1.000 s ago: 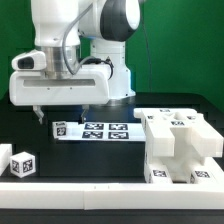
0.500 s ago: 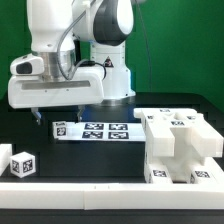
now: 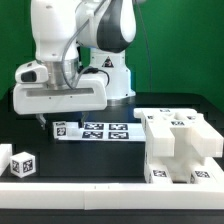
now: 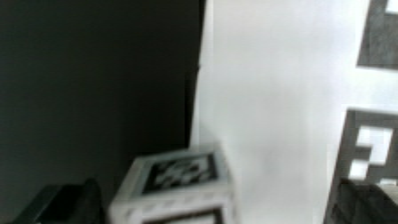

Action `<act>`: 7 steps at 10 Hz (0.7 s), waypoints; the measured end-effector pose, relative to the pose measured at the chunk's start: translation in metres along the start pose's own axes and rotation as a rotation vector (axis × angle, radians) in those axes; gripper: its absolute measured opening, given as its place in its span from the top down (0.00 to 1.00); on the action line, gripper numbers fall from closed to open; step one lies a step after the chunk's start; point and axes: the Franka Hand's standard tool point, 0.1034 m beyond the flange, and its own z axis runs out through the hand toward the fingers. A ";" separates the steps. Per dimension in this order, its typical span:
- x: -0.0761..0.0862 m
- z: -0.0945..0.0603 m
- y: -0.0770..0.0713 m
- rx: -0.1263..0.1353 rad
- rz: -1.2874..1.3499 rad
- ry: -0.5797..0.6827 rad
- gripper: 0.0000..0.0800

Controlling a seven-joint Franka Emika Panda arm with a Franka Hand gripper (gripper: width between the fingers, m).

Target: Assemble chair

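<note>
Chair (image 3: 180,142) partly beyond the exterior view's right edge; wrist view blurry.

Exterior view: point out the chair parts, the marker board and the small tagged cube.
chair parts (image 3: 182,143), exterior view, front face of the stacked white blocks.
marker board (image 3: 95,131), exterior view, middle of its tag row.
small tagged cube (image 3: 23,166), exterior view, its tagged front face.

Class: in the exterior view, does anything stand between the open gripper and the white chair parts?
Nothing upright does. The gripper hovers near the marker board's end on the exterior view's left; the chair parts stand to the right. Only that flat board lies between them.
</note>
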 end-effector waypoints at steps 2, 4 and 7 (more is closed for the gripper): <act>-0.001 0.001 0.000 0.002 0.002 -0.005 0.19; -0.002 0.001 0.000 0.002 0.002 -0.005 0.34; -0.002 0.002 0.000 0.002 0.002 -0.006 0.65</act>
